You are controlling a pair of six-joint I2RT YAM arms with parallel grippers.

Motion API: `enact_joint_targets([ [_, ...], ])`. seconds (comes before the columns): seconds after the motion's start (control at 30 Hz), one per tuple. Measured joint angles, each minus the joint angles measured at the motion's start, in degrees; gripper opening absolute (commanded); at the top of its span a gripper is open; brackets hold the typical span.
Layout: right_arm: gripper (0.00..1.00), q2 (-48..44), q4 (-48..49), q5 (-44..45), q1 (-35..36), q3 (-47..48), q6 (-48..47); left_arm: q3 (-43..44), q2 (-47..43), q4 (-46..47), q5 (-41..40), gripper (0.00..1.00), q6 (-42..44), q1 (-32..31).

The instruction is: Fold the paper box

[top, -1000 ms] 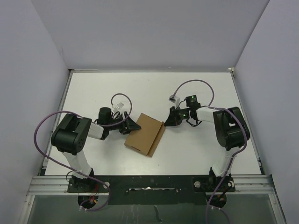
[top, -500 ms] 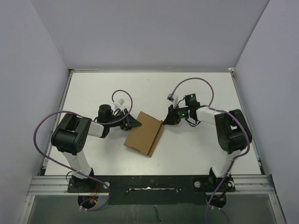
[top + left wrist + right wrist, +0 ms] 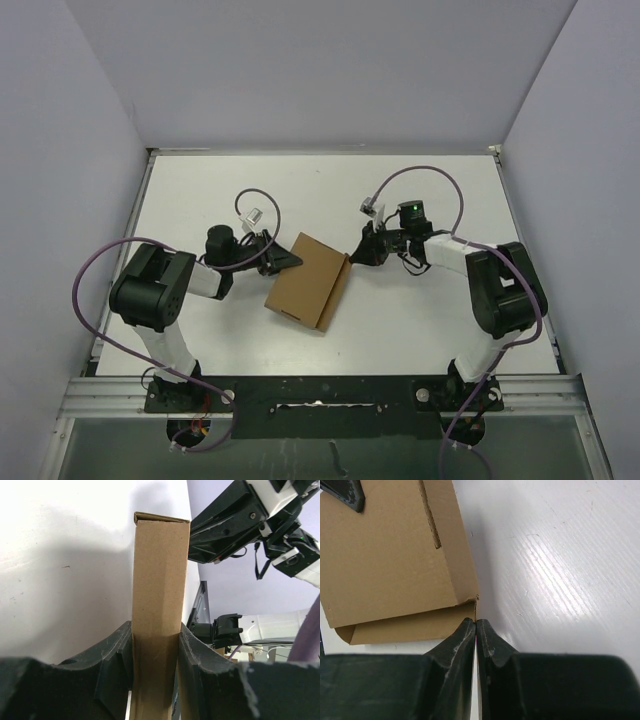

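Tightly, left end effector point(image 3: 156, 632) and right end effector point(image 3: 476, 623) on paper box point(image 3: 305, 280).

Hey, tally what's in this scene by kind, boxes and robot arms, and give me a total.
Paper box: 1
Robot arms: 2, the left arm and the right arm
Total: 3

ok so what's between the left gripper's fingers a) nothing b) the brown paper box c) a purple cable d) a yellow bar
B: in the left wrist view the paper box stands edge-on between the fingers of the left gripper, both touching its sides.
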Motion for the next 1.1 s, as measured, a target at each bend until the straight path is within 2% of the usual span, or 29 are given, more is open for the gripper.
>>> enact_joint_targets([
  [0.33, 0.08, -0.42, 7.76, -1.33, -1.2, -3.78, 2.29, -1.2, 2.47, 9.07, 0.57, 0.04, -6.23, 0.85],
  [0.67, 0.08, -1.25, 11.19, -1.55, -1.05, -5.79, 2.43, -1.29, 2.67, 9.29, 0.59, 0.03, -7.04, 1.14],
  [1.1, 0.08, -3.85, 8.55, 1.38, 1.14, -5.7, -1.44, -1.29, 3.52, 9.29, 1.03, 0.03, -7.39, 1.42],
])
